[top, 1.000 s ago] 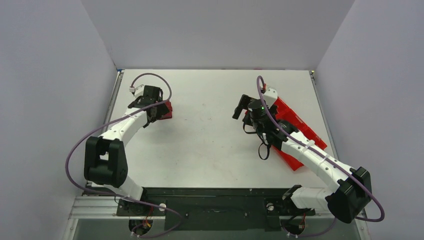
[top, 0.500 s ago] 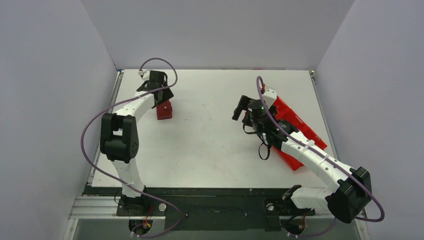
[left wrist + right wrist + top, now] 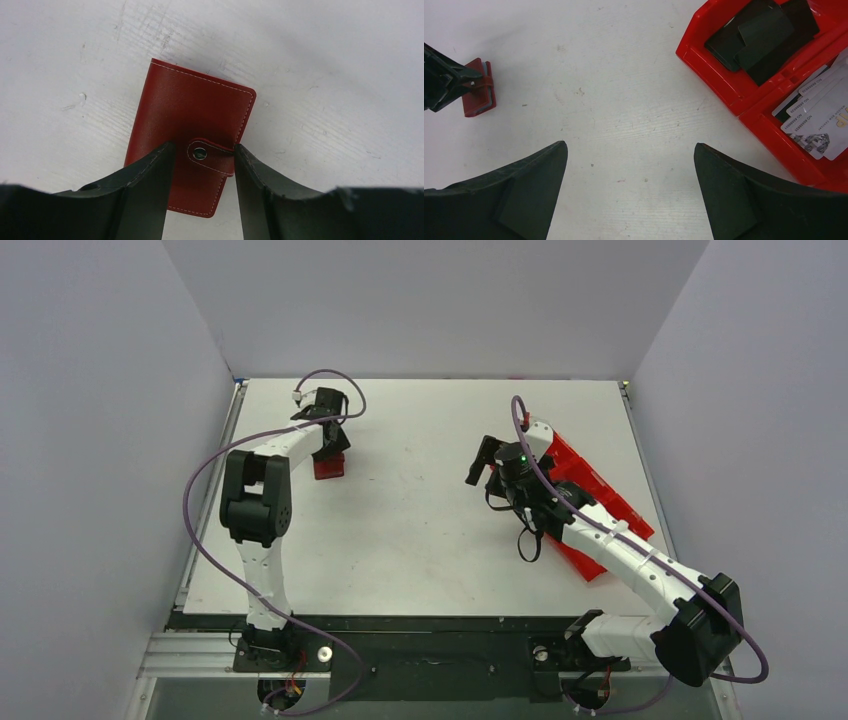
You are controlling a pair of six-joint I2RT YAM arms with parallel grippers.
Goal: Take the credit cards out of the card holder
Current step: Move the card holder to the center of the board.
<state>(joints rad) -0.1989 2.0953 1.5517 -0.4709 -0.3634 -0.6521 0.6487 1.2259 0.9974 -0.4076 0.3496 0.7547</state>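
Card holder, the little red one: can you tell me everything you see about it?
The card holder is a small dark-red folded wallet, leather-looking, with pale stitching along its edges. A strap with a shiny metal snap holds it shut. It lies flat on the white table. The left end effector hangs over it, one open finger on each side of the strap.

Only legible bit: "NO 8888…" serials, end digits too tiny, on white plastic cards [image 3: 819,127] inside the bright red plastic tray [image 3: 724,82].
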